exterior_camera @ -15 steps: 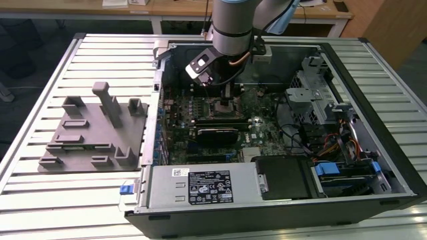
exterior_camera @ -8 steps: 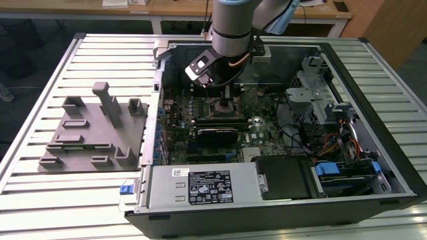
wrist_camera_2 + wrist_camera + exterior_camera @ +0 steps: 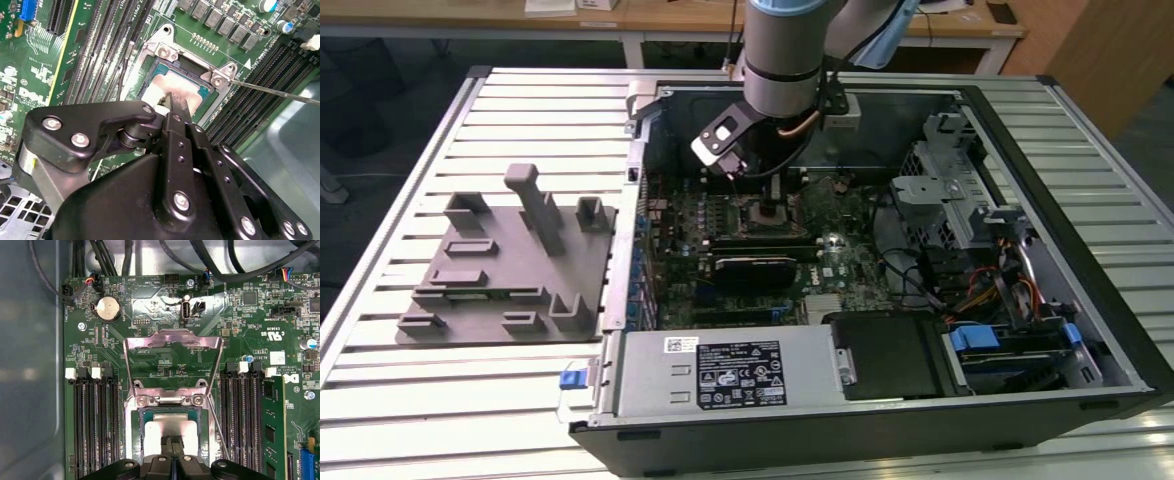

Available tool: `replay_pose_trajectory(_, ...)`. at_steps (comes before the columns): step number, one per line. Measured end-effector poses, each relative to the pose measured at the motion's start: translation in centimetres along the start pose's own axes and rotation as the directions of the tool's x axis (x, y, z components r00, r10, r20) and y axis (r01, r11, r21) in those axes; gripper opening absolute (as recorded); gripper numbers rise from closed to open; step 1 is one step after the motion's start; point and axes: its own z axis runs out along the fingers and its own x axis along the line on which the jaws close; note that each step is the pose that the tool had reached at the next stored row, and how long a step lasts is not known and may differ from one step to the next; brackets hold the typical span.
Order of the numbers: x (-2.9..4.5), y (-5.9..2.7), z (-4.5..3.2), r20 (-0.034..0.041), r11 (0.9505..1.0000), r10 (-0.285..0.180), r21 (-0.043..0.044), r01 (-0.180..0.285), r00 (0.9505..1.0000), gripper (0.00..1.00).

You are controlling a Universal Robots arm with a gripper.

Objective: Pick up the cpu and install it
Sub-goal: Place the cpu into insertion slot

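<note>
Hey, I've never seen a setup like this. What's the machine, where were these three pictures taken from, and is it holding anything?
It's a robot arm with a gripper at its end. The exterior view looks from outside at a slatted table carrying an open computer case and, on the exterior view's left, a grey holder block. The two wrist views come from cameras riding on the arm, looking at the motherboard. There the cpu lies in its socket, whose metal lid is swung open. The gripper is shut, right over the cpu's top. I cannot tell whether it touches it. Nothing shows between its tips.
</note>
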Motion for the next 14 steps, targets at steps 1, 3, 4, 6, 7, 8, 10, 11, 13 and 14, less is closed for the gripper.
replay_pose_trajectory(1,0.0,0.0,0.09,0.0,1.0,0.0,0.0,0.0,1.0,0.11)
replay_pose_trajectory(3,0.0,0.0,0.25,0.0,1.0,0.0,0.0,0.0,1.0,0.11)
replay_pose_trajectory(4,-0.01,-0.01,0.29,0.0004,1.0,0.0,0.0002,0.0,1.0,0.11)
replay_pose_trajectory(6,-0.01,-0.01,0.3,0.0005,1.0,0.0,0.0003,0.0,1.0,0.11)
replay_pose_trajectory(7,-0.01,-0.01,0.3,0.0005,1.0,0.0,0.0003,0.0,1.0,0.11)
replay_pose_trajectory(8,0.0,-0.01,0.33,0.0002,1.0,0.0,0.0002,0.0,1.0,0.11)
replay_pose_trajectory(10,-0.02,-0.01,0.42,0.001,1.0,0.0,0.0006,0.0,1.0,0.11)
replay_pose_trajectory(11,-0.02,-0.02,0.43,0.001,1.0,0.0,0.0006,0.0,1.0,0.11)
replay_pose_trajectory(13,-0.01,-0.01,0.46,0.0005,1.0,0.0,0.0003,0.0,1.0,0.11)
replay_pose_trajectory(14,-0.01,-0.01,0.47,0.0003,1.0,0.0,0.0002,0.0,1.0,0.11)
